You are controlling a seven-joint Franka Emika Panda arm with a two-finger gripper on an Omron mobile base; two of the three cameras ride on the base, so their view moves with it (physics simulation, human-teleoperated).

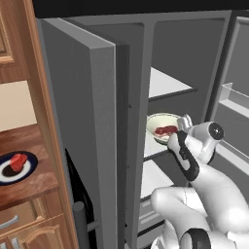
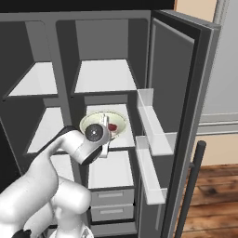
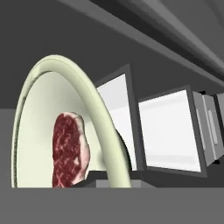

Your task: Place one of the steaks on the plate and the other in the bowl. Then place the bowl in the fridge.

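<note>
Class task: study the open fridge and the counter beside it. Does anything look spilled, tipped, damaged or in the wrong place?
Nothing stands out. The bowl sits level over a fridge shelf with one steak inside and the gripper shut on its rim. The other steak lies on the plate on the counter. Nothing is spilled.

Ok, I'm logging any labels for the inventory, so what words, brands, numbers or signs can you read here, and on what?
None: no readable text in any view.
The fridge walls, door and shelves are plain.
The bowl, the steak in it and the plate carry no print.
</note>
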